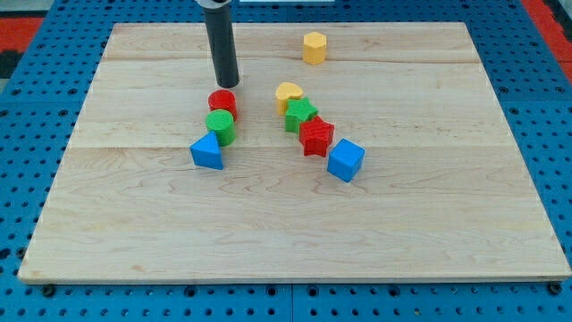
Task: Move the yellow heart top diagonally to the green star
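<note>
The yellow heart [288,93] lies near the board's middle, touching the upper left of the green star [300,114]. A red star [315,136] and a blue cube [345,160] continue that diagonal line toward the view's lower right. My tip [227,84] stands just above the red cylinder [222,101], to the left of the yellow heart, about a block's width or two away from it.
A green cylinder [220,126] and a blue triangle [207,153] sit below the red cylinder. A yellow hexagon [314,47] stands near the view's top. The wooden board [447,224] lies on a blue perforated base.
</note>
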{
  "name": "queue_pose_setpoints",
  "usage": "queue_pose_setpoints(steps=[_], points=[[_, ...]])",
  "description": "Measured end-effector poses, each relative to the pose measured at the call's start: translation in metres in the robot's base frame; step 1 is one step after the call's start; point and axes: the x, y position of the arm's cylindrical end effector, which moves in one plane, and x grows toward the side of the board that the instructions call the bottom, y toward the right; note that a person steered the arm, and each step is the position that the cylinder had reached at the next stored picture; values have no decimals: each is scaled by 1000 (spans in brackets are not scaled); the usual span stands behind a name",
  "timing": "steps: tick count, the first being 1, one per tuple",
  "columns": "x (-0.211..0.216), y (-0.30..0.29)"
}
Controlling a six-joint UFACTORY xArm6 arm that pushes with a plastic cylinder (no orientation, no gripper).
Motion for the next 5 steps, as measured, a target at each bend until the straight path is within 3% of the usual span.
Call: queue_pose_setpoints(steps=[2, 4, 5], points=[[30, 44], [7, 149], [7, 76]])
